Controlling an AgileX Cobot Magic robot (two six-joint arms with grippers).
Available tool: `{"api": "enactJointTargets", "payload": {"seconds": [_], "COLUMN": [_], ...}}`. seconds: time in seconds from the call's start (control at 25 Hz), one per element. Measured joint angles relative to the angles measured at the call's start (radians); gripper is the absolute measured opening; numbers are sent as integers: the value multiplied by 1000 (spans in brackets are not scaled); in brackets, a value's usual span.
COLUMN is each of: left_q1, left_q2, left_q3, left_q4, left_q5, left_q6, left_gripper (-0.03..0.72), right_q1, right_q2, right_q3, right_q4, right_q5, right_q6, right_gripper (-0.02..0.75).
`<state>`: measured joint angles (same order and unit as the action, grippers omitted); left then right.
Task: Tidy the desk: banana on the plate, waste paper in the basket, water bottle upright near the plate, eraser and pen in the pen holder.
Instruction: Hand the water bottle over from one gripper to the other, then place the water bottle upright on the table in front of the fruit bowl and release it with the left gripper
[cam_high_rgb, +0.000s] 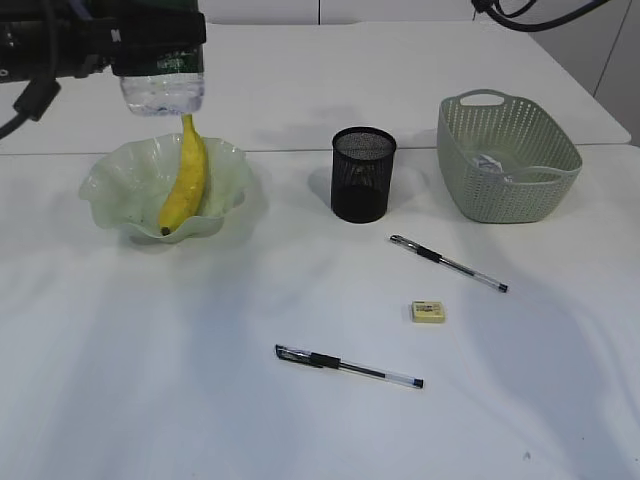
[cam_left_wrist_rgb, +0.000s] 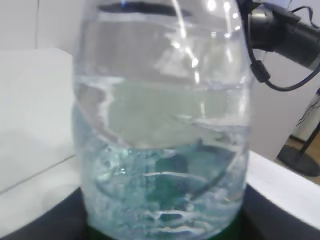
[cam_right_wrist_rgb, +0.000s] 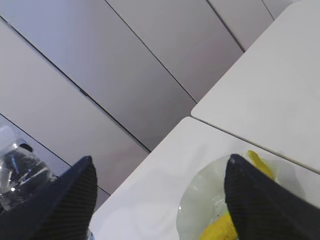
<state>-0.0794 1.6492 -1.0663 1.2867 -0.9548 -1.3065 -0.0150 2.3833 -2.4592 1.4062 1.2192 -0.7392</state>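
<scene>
Pale green and wavy-edged, the plate (cam_high_rgb: 105, 185) sits at the left of the white table (cam_high_rgb: 200, 400) with the banana (cam_high_rgb: 186, 180) lying in it, stem pointing up and back. Directly above the plate's far edge the left gripper (cam_high_rgb: 160, 45) has its jaws clamped around a clear water bottle (cam_high_rgb: 163, 92), held well clear of the table with its rounded base hanging down; the left wrist view is filled by the bottle (cam_left_wrist_rgb: 162, 150), water sloshing inside. The right gripper (cam_right_wrist_rgb: 157, 200) hangs spread wide with nothing between its dark fingers (cam_right_wrist_rgb: 260, 205); below it the plate (cam_right_wrist_rgb: 200, 200) and banana (cam_right_wrist_rgb: 225, 227) show, and the bottle (cam_right_wrist_rgb: 22, 172) appears at the left edge.

A black mesh pen holder (cam_high_rgb: 363, 173) stands near the middle of the table, and to its right a grey-green woven basket (cam_high_rgb: 470, 180) holds a bit of crumpled waste paper (cam_high_rgb: 492, 163). One pen (cam_high_rgb: 448, 263) lies slantwise in front of the holder and basket. A yellowish eraser (cam_high_rgb: 428, 312) rests just below it, apart from it. A second pen (cam_high_rgb: 348, 366) lies nearer the front edge.
</scene>
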Motion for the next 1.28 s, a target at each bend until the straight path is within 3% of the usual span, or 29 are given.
{"api": "enactJointTargets", "payload": {"seconds": [0.72, 1.28], "left_q1": [0, 0], "left_q2": [-203, -215], "left_q3": [0, 0], "left_q4": [112, 85], "left_q5": [311, 318], "left_q6": [75, 77], "left_gripper": [380, 380], "right_q1": [0, 0], "right_q2": [0, 0], "right_q3": [0, 0], "right_q4": [-57, -59], "right_q5": [0, 0], "right_q6": [-43, -43], "right_gripper": [587, 587]}}
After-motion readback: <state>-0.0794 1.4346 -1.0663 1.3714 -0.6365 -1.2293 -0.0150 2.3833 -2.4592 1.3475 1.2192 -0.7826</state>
